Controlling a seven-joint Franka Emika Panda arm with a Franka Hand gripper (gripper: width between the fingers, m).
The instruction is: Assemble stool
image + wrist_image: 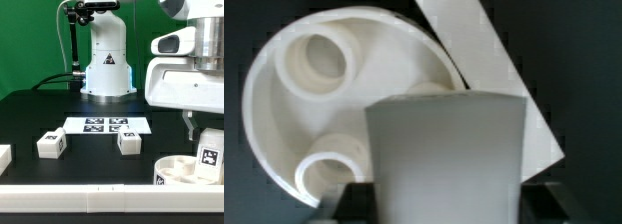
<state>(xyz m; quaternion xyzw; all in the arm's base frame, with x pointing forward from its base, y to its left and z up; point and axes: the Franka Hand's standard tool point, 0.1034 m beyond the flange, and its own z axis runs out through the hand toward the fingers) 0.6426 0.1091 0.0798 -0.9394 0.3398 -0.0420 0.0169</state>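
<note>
My gripper (203, 132) is shut on a white blocky stool leg (209, 152) with a black-and-white tag, holding it upright just over the round white seat (178, 165) at the exterior view's right. In the wrist view the held leg (446, 150) fills the space between my dark fingers (345, 202), my gripper (446, 208) closed around it. Below it lies the seat (295, 120) with two round sockets, one (322, 60) farther off and one (327, 172) close beside the leg. Two more tagged legs (52, 145) (128, 142) lie on the black table.
The marker board (108, 126) lies flat behind the loose legs. A plain white bar (90, 196) runs along the table's front edge, and another white piece (4, 157) sits at the exterior view's left. A white bar (473, 45) lies beside the seat.
</note>
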